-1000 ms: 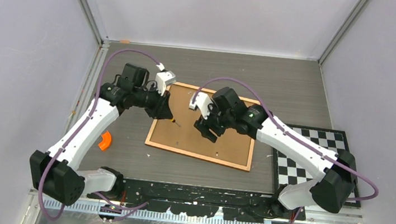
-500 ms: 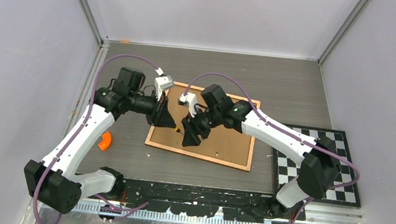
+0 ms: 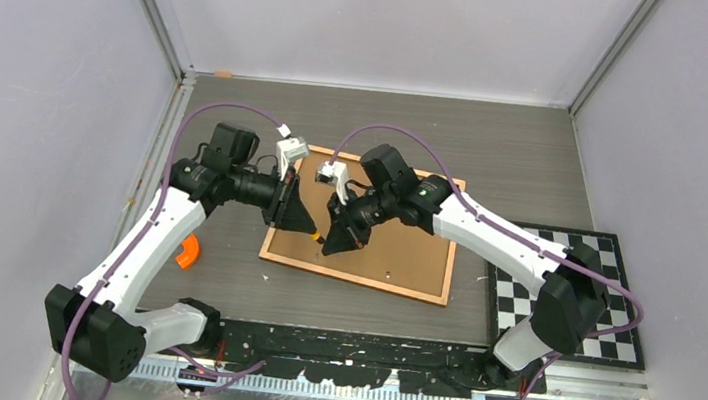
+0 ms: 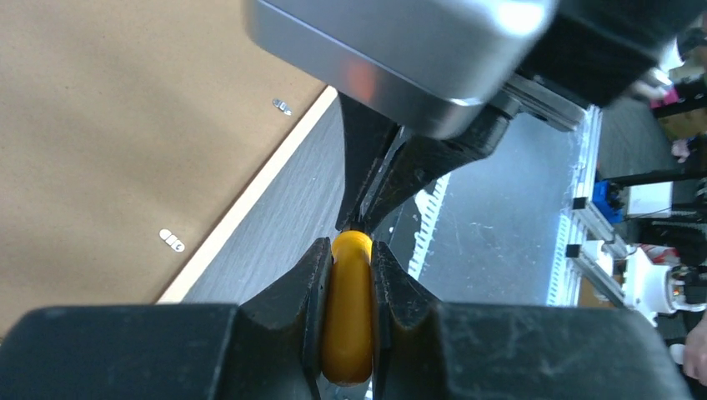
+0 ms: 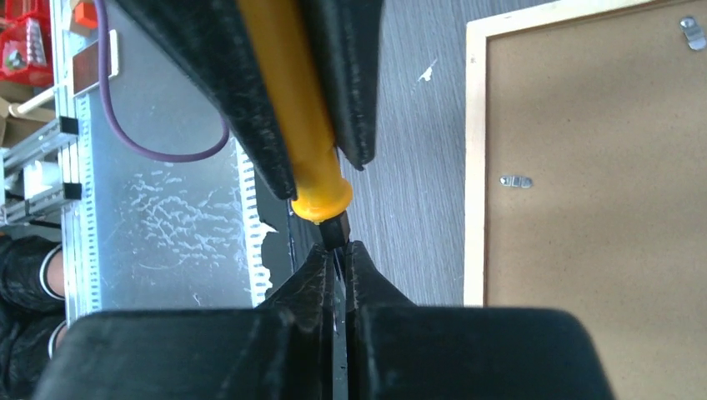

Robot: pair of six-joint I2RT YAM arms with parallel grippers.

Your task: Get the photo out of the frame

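Note:
The frame (image 3: pixel 404 256) lies back up on the table, its plain brown board (image 5: pixel 584 167) showing inside a thin wooden border. The photo is hidden under that board. My left gripper (image 3: pixel 302 222) hovers over the frame's left edge, shut on the yellow handle (image 4: pixel 350 308) of a small screwdriver. My right gripper (image 5: pixel 338 254) meets it tip to tip, its fingers shut on the thin metal shaft just below the handle's black collar (image 5: pixel 332 229). In the top view the right gripper (image 3: pixel 332 248) is above the frame's near left quarter.
Small metal clips (image 5: pixel 515 180) (image 4: pixel 172 240) sit on the backing board. An orange piece (image 3: pixel 186 251) lies on the table left of the frame. A black-and-white checkered mat (image 3: pixel 615 260) lies at the right, under the right arm. Grey walls enclose the table.
My right gripper has swung left across the frame to the screwdriver's tip and closed there. The left gripper has drifted slightly nearer, still holding the handle.

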